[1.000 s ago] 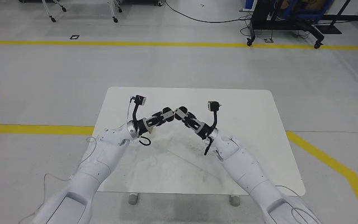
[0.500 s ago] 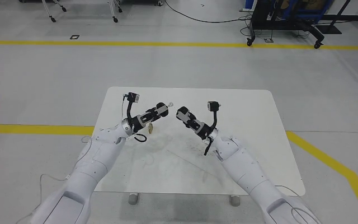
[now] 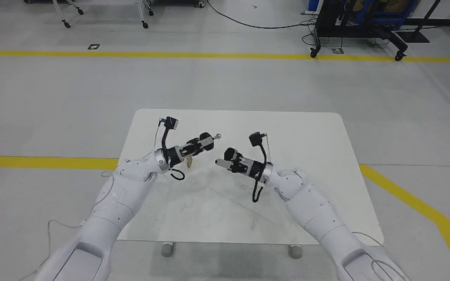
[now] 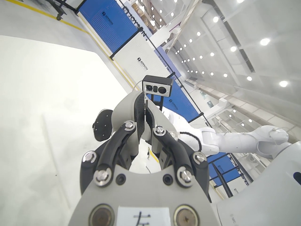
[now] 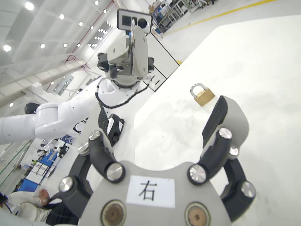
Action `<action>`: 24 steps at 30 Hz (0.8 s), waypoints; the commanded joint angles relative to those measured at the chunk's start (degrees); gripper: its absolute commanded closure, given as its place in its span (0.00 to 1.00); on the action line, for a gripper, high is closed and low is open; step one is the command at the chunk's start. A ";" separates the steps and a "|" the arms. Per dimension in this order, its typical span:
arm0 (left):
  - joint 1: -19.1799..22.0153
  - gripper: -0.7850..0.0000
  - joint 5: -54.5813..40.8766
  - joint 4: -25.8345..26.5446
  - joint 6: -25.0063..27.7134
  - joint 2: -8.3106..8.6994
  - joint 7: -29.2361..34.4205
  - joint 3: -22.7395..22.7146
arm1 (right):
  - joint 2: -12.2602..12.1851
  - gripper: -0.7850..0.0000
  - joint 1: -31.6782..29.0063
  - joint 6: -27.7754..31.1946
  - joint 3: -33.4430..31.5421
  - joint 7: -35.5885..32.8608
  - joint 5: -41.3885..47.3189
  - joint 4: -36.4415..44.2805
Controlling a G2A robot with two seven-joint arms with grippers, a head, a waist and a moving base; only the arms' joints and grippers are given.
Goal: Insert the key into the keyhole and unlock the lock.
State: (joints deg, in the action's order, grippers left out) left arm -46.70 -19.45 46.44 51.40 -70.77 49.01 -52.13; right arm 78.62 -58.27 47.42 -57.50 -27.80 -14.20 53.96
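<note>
1. My left pincer (image 4: 144,99) is clenched on the small flat silver metal key (image 3: 217,135), whose round head pokes out past the pads. It is a thin pinch, so I judge the key could twist or slip out as soon as it meets resistance.
2. My right pincer (image 5: 162,111) is released, with its jaws wide and nothing between them. The small brass, steel-shackled padlock (image 5: 204,94) lies loose on the white rectangular bench (image 3: 316,140), and nothing steadies it. If the key pushes against it like this, it will likely skid away rather than take the key.
3. I cannot make out the keyhole. The shackle points away from my right pincer, so I guess the keyhole end faces that pincer. If I am wrong, the key would strike bare brass.
4. My two pincers hang near each other above the bench's middle. A careless reach for the padlock could knock them together and jar the key loose.
5. The padlock lies in the bench's left half, roughly midway between the far and near edges, with its shackle shut. It sits beneath my left wrist, behind that pincer's tips and apart from them. It is near my right pincer, off toward the left edge, and touches neither pincer.
</note>
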 commanded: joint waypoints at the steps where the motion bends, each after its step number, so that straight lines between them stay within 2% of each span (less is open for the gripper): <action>1: -0.16 1.00 2.42 1.44 -0.99 0.31 1.50 0.15 | -0.90 0.00 -1.00 0.55 -0.89 -6.30 2.04 1.79; 4: -0.45 1.00 4.62 3.12 -1.28 0.70 3.37 0.21 | -2.19 0.00 -2.42 0.95 -2.29 -14.53 6.67 4.42; 6: -0.77 1.00 4.82 4.08 -0.88 0.88 4.71 0.27 | -2.92 0.00 -3.31 0.63 -3.59 -17.43 9.97 5.88; 12: -1.11 1.00 7.29 7.12 -2.20 1.89 6.07 1.47 | -4.20 0.00 -4.72 -0.54 -5.61 -20.81 14.03 8.07; 13: -1.16 1.00 8.05 7.78 -2.30 2.10 6.18 1.91 | -4.31 0.09 -4.88 -0.18 -5.59 -21.46 14.77 8.43; 16: -1.33 1.00 9.21 9.55 -2.74 2.57 6.61 3.33 | -4.58 0.20 -5.02 0.14 -5.47 -22.94 16.55 8.86; 18: -1.30 1.00 9.53 10.02 -2.77 2.90 6.65 4.10 | -4.68 0.38 -4.87 -0.24 -5.26 -23.07 16.59 8.83; 19: -1.24 1.00 9.46 10.09 -2.70 3.04 6.57 4.38 | -4.72 0.50 -4.83 -0.29 -5.13 -23.05 16.68 8.80; 24: -0.91 1.00 8.73 10.41 -2.25 3.64 6.12 5.75 | -5.02 0.62 -4.70 0.06 -4.93 -22.82 17.02 8.51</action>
State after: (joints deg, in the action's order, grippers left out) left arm -47.64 -10.64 56.76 49.10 -67.22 55.19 -46.63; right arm 73.65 -62.97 47.45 -62.43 -50.60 2.77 62.47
